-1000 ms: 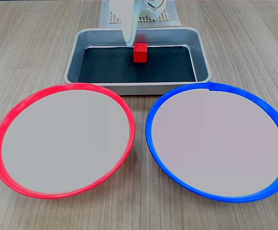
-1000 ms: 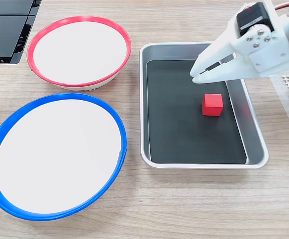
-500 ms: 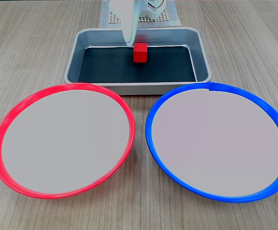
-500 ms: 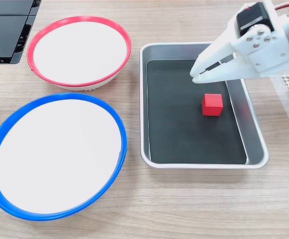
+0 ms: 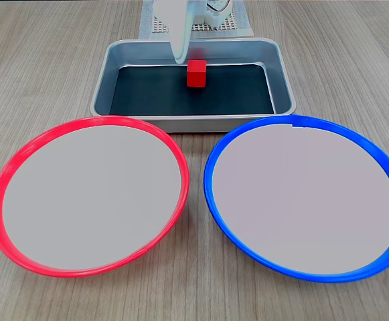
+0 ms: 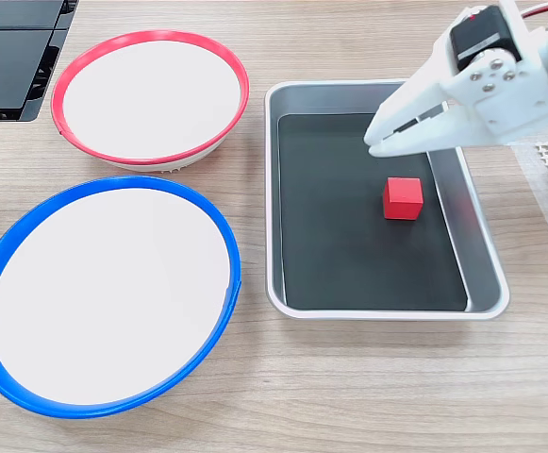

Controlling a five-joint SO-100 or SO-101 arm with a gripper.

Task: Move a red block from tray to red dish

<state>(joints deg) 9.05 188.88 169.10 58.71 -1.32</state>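
the red block [image 6: 403, 197] sits in the tray [image 6: 486, 274], near the far wall. it looks small, hard and light, so pinching two flat sides should work. the jaws [image 6: 377, 143] hang above it, almost closed and empty. the red dish [image 5: 0, 194] is beside a blue dish [image 5: 214, 194] on the table [image 5: 47, 53]. the tray wall stands between.

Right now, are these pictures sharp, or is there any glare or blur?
In a fixed view the red block and tray look sharp and evenly lit; in a fixed view the red dish centre is washed out white, and the gripper is crisp.
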